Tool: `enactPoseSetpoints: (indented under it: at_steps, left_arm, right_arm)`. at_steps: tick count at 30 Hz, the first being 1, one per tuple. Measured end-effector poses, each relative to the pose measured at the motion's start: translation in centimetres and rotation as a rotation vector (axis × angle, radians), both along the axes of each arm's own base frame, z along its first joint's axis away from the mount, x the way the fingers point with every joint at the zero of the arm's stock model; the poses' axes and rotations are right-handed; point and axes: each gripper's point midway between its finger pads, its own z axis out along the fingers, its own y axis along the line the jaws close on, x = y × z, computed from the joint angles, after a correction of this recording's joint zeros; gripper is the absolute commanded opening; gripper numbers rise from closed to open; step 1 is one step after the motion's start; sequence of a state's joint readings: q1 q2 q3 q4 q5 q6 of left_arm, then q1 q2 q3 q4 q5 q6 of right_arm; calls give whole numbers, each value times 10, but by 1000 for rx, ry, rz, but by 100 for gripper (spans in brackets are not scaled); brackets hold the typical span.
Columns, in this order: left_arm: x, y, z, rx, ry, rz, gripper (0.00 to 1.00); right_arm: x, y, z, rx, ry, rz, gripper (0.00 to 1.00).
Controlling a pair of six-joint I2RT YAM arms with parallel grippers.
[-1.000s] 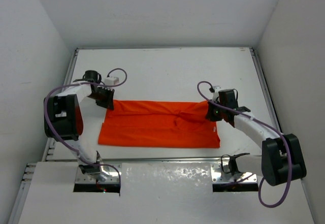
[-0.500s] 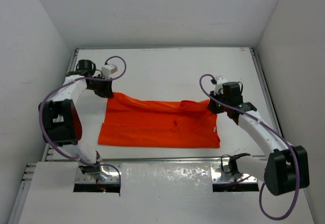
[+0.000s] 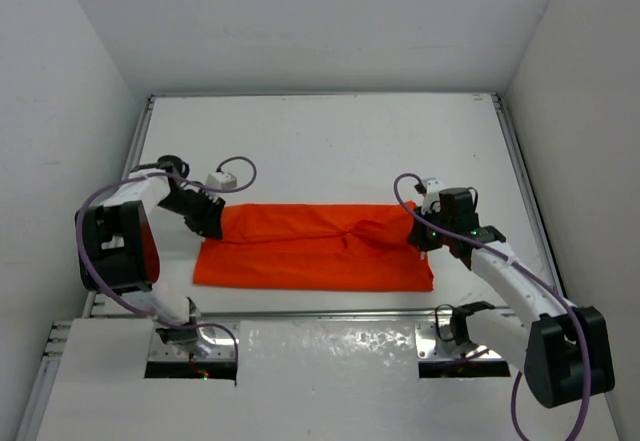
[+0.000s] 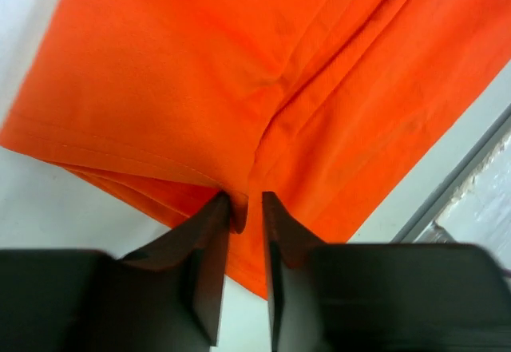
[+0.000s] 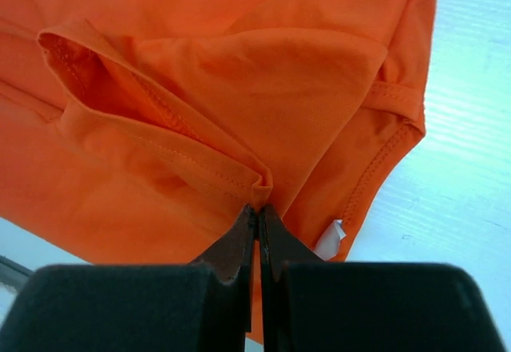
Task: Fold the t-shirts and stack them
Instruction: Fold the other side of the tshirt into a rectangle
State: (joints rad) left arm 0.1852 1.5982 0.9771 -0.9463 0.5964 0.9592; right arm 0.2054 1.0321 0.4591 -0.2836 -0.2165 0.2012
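Since a second ago, your arms had swung the far hem out and laid it down again, leaving the t-shirt a long band on the surface. Your left pincer stood slightly parted around its fold, apparently releasing; your right pincer clenched the cloth, likely to keep the crease taut.

Overhead view, two wrist close-ups, shared t-shirt
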Motion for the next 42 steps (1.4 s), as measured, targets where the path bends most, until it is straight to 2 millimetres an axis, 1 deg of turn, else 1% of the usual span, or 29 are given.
enactPoseSetpoints:
  at_steps: [1, 2, 4, 5, 6, 7, 9, 10, 11, 13, 14, 15, 18, 19, 20, 21, 22, 24, 25, 27, 29, 30, 32, 35, 37, 38, 42]
  left_arm:
    - [-2, 1, -2, 3, 5, -11, 23]
    - [-3, 1, -3, 6, 6, -21, 23]
    - [-3, 3, -5, 10, 7, -33, 25]
    - [-3, 4, -6, 12, 10, -36, 27]
    - [-3, 6, -6, 16, 14, -38, 29]
    - [-2, 8, -6, 21, 17, -37, 31]
    - [3, 14, -5, 36, 15, -32, 39]
    - [6, 19, -4, 45, 16, -25, 51]
    - [9, 22, -3, 53, 14, -19, 57]
    - [11, 29, -2, 79, 8, -24, 58]
    - [11, 32, -3, 91, 12, -24, 58]
    - [9, 34, -3, 98, 16, -25, 58]
    - [6, 37, -2, 107, 29, -25, 58]
    - [7, 38, -1, 106, 28, -22, 57]
    - [9, 38, 2, 101, 23, -15, 57]
    - [15, 39, 7, 98, 10, -3, 56]
    - [22, 40, 12, 95, -9, 12, 55]
    - [42, 42, 23, 87, -60, 60, 53]
    - [50, 42, 27, 84, -81, 81, 53]
    - [61, 41, 29, 83, -110, 117, 53]
    - [68, 35, 26, 90, -120, 137, 53]
    - [69, 32, 21, 95, -119, 144, 53]
    - [65, 26, 8, 103, -97, 164, 52]
    - [56, 20, -7, 106, -43, 193, 52]
    - [55, 21, -14, 117, -25, 220, 52]
    - [56, 23, -16, 124, -24, 229, 53]
    - [62, 28, -19, 147, -36, 259, 52]
  right_arm:
    - [-1, 1, -1, 5, 5, 7, 3]
    - [-3, 2, -2, 9, 8, 13, 9]
    - [-4, 4, -4, 12, 13, 30, 16]
    - [-5, 4, -5, 9, 16, 35, 21]
    - [-6, 3, -6, 4, 21, 40, 30]
    - [-8, 2, -7, 0, 28, 41, 35]
    - [-11, -1, -9, -19, 42, 44, 41]
    - [-14, -3, -10, -31, 58, 46, 49]
    - [-14, -3, -8, -35, 56, 46, 52]
    - [-15, -2, -1, -29, 40, 61, 55]
    - [-14, 1, 7, -15, 10, 75, 56]
    - [-13, 4, 16, 5, -27, 92, 55]
    - [-5, 13, 50, 48, -162, 134, 26]
    - [1, 15, 62, 59, -203, 137, 7]
    - [7, 18, 71, 64, -229, 139, 0]
    - [18, 22, 81, 74, -251, 136, 0]
    - [27, 25, 86, 76, -258, 136, 0]
    - [52, 34, 91, 69, -251, 125, 0]
    - [63, 37, 88, 61, -242, 121, 0]
    - [83, 50, 74, 52, -205, 124, 0]
    - [93, 63, 51, 47, -149, 135, 0]
    - [92, 69, 39, 43, -120, 146, 0]
    - [83, 80, 14, 38, -57, 171, 0]
    - [64, 90, -8, 40, 1, 201, 0]
    - [52, 96, -14, 59, 15, 214, 0]
    - [43, 97, -19, 65, 26, 222, 0]
    - [16, 105, -24, 98, 34, 241, 0]
